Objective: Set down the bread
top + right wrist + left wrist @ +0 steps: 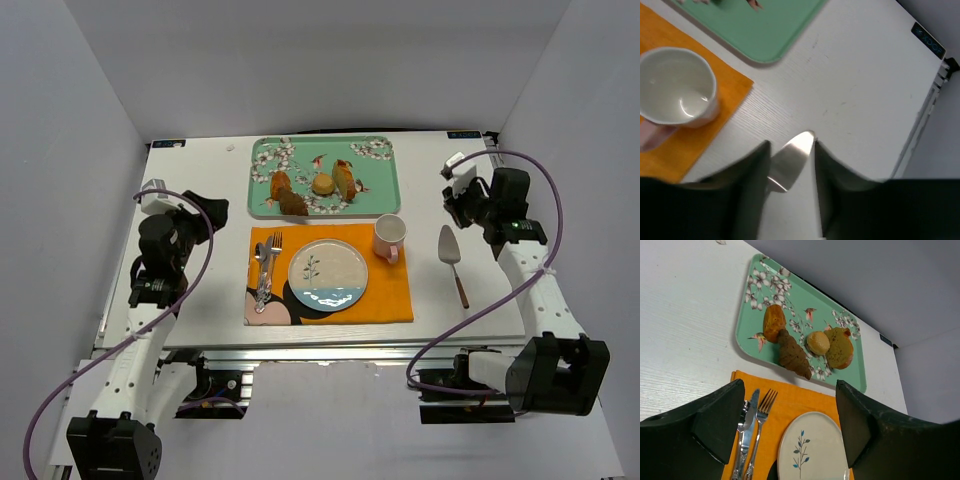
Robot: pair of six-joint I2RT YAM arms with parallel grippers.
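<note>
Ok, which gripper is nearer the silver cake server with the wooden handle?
Right. The right gripper hangs over the blade tip of the cake server; the left gripper sits beyond the orange placemat, on the opposite side.

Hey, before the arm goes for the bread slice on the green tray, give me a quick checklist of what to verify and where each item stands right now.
1. Bread located, on the tray, right of the bun: ok.
2. Room around the bread: the bun sits right against it, so a clean grasp looks tight: not ok.
3. Left hand open and holding nothing: ok.
4. Plate bare, ready to receive the bread: ok.
5. Right hand out of the way, over the cake server, apart from tray and plate: ok.
</note>
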